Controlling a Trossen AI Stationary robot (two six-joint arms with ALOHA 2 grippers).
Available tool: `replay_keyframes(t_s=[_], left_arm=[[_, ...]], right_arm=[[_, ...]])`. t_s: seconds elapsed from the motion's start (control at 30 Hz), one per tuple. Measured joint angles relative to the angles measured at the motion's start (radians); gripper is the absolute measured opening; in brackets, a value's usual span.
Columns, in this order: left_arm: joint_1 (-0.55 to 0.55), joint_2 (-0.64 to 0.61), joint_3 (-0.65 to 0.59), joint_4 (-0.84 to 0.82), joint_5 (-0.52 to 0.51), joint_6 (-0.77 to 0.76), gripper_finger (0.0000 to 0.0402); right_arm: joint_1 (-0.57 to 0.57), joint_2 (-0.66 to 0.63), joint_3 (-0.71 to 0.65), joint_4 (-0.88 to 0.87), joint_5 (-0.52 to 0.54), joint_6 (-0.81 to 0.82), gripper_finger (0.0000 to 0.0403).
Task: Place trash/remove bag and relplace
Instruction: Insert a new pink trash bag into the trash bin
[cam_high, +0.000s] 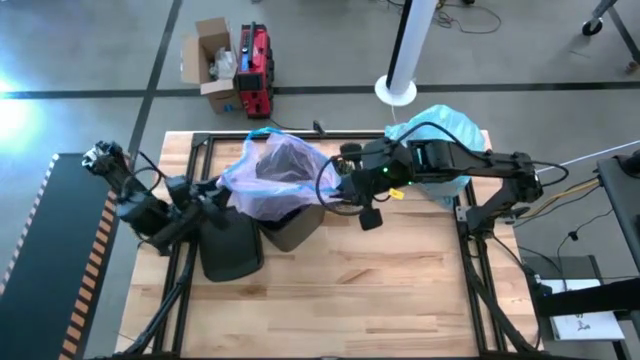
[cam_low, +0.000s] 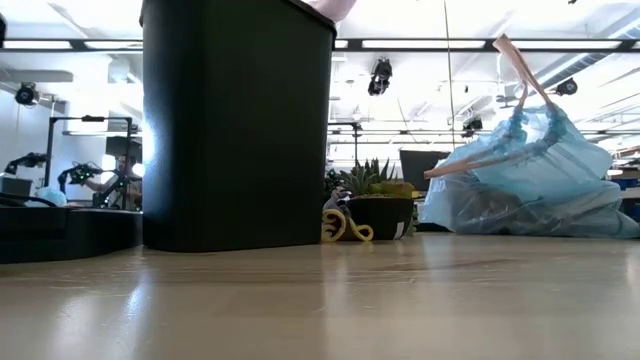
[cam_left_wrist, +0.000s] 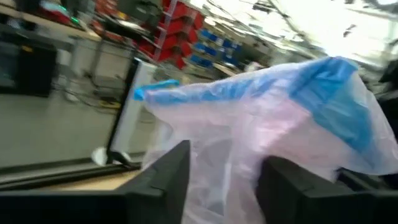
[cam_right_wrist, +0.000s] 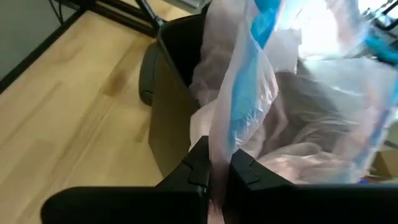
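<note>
Pinching the pinkish bag's (cam_right_wrist: 249, 112) edge, your right gripper (cam_right_wrist: 216, 169) is clamped tight over the black bin (cam_low: 238, 125) at mid-table. Your left gripper (cam_left_wrist: 221, 180) stands parted at the same plastic, gripping nothing. Farther back, the blue-teal bag (cam_high: 440, 135) sits bunched at the table's far right corner. No readable writing anywhere.

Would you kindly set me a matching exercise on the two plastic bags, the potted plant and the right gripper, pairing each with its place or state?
1 pinkish-lilac translucent plastic bag
2 crinkly light blue-teal plastic bag
3 small green potted plant
4 right gripper

a shut on a bag's edge
b bunched at the table's far right
c behind the tall black bin, beside it
d draped over the bin

Pairs: 1-d, 2-b, 3-c, 4-a
</note>
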Motion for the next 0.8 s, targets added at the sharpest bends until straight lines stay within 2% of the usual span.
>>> replay_keyframes(t_s=[0.17, 0.33, 0.47, 0.6, 0.8], left_arm=[[-0.141, -0.041, 0.037, 0.001, 0.001, 0.069, 0.0197], [-0.252, -0.057, 0.102, -0.002, 0.001, 0.091, 0.0229], [-0.281, -0.051, 0.153, -0.023, 0.002, 0.150, 0.0239], [-0.275, -0.045, 0.147, -0.070, 0.003, 0.156, 0.0239], [-0.268, -0.048, 0.093, -0.074, 0.003, 0.091, 0.0225]], right_arm=[[0.007, 0.002, -0.026, 0.002, -0.073, 0.027, 0.0006], [0.012, 0.002, -0.033, 0.002, -0.080, 0.027, 0.0049], [0.011, 0.002, -0.031, 0.004, -0.070, 0.027, 0.0100], [0.011, -0.003, -0.031, 0.056, -0.008, 0.010, 0.0147], [0.011, -0.055, -0.030, 0.095, 0.061, -0.012, 0.0186]])
